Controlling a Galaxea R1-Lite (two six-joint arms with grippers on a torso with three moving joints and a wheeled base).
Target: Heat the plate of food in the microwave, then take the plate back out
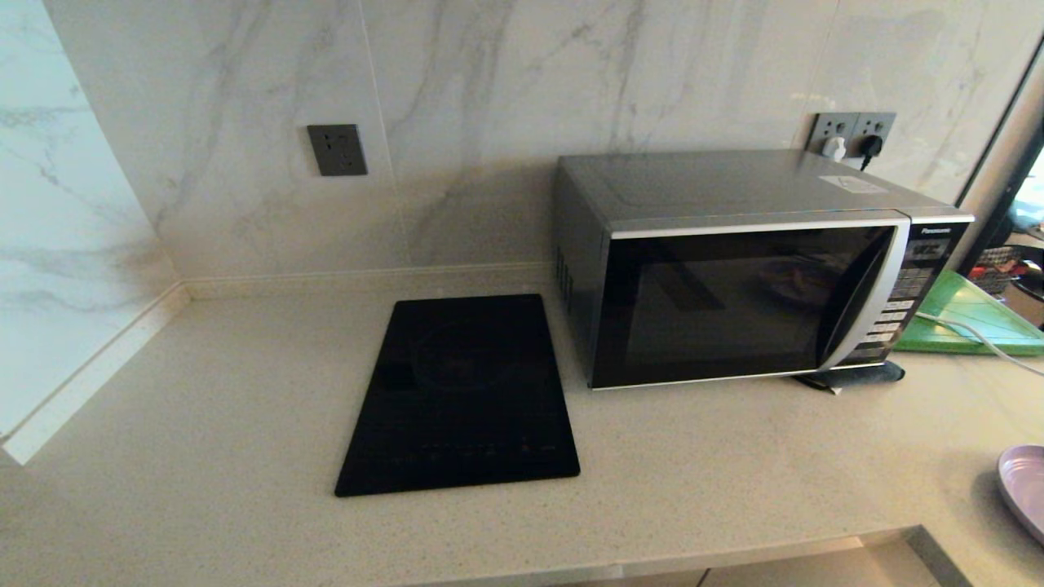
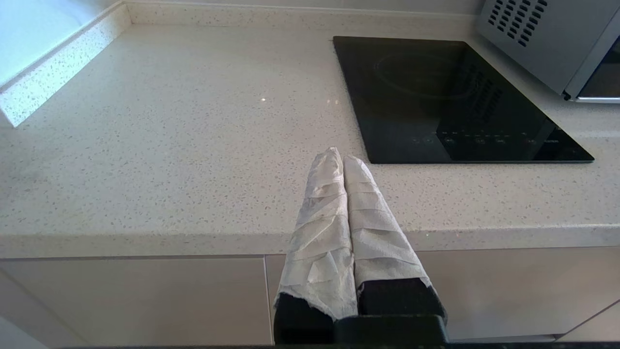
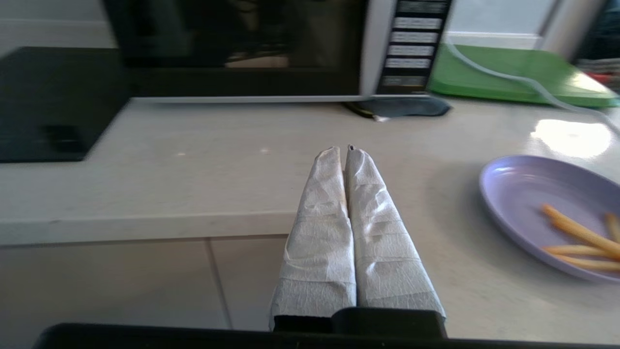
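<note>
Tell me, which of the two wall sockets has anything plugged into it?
The double wall socket behind the microwave, at its right rear corner: it holds a white plug and a black one. The single dark socket further left on the marble wall is empty.

A pale speckled surface (image 1: 204,391) met marble-veined walls (image 1: 489,81); a grey wall socket (image 1: 337,149) sat above it, beige cabinet fronts (image 2: 135,300) below.

Speckled counter (image 1: 204,424), microwave (image 1: 734,285), black panel (image 1: 461,395), purple plate (image 1: 1026,485), green board (image 1: 971,314)
</note>
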